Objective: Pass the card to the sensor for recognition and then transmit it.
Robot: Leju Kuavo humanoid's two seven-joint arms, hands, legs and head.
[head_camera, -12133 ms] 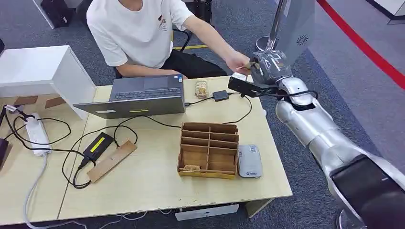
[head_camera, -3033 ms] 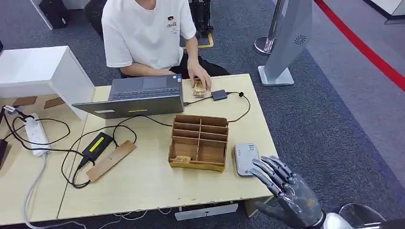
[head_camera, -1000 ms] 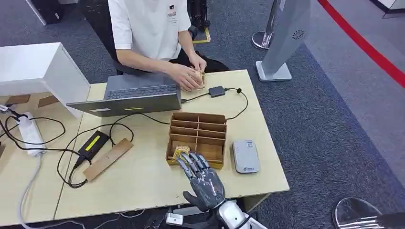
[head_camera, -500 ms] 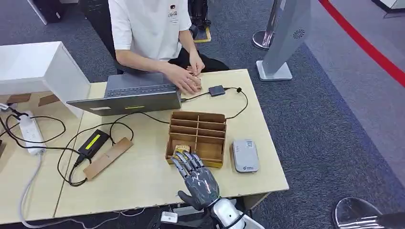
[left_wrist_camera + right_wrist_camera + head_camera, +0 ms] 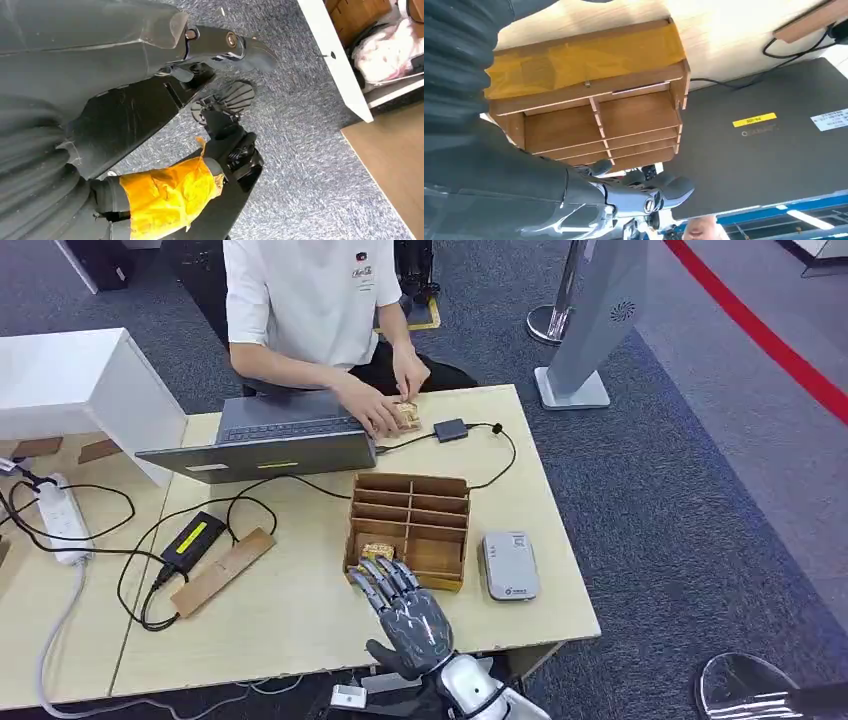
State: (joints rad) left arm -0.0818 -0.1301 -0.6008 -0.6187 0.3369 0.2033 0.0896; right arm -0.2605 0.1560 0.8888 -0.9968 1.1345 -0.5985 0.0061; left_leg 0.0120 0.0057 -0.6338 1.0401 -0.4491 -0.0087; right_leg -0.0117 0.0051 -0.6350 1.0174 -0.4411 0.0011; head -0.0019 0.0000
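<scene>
Head view showed the robot's dark grey right hand [image 5: 405,612] raised over the near edge of the pale wooden table [image 5: 300,630], its fingers spread wide and holding nothing, the fingertips reaching toward the near-left compartment of the brown wooden divided box [image 5: 408,530]. A small tan patterned card [image 5: 377,551] lay in that compartment, just beyond the fingertips; whether they touched it could not be told. A flat grey rectangular card sensor [image 5: 508,565] lay on the table just beside the box, on its right. Across the table a person in a white T-shirt [image 5: 300,295] held both hands at a small stack of similar cards [image 5: 404,415] beside an open grey laptop [image 5: 262,440]. In the left wrist view the left hand [image 5: 227,137] hung over grey carpet; I cannot tell how its fingers lay.
</scene>
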